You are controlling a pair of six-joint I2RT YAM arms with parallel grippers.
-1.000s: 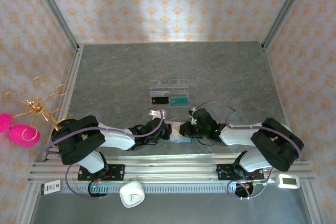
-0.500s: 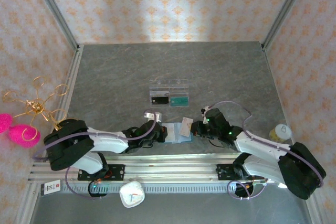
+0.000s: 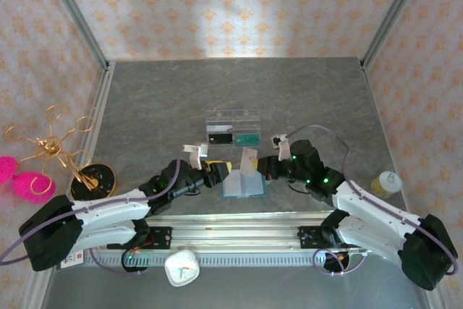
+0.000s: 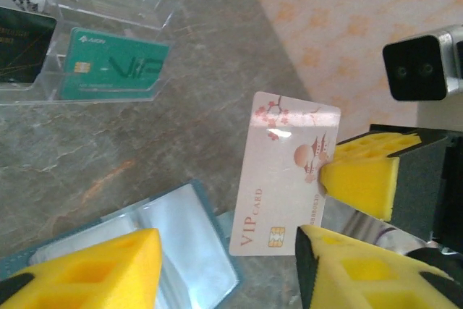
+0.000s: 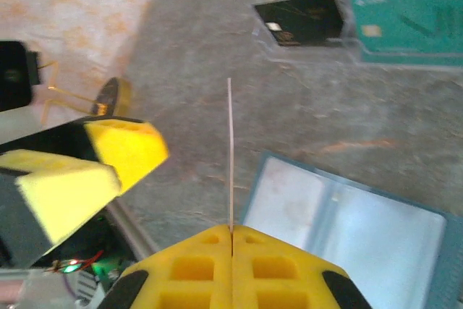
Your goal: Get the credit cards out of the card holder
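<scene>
Near the front middle of the table (image 3: 145,99), the right gripper (image 5: 231,240) is closed on a pale credit card (image 4: 286,171), its yellow pads (image 5: 195,265) pressed together on one edge; the card stands upright on edge, printed "VIP CARD" on the face turned toward the left arm; it is out of the sleeves and raised by the far edge of the card holder (image 5: 347,222); whether its lower corner touches the holder cannot be told. Facing it, the left gripper (image 3: 215,171) is partly open and holds nothing, just beside the holder's left edge. The holder lies opened flat on the table between the two grippers, clear sleeves upward. Beyond it sits a clear tray (image 3: 231,115) holding a black card (image 4: 22,34) and a green card (image 4: 112,66), side by side.
</scene>
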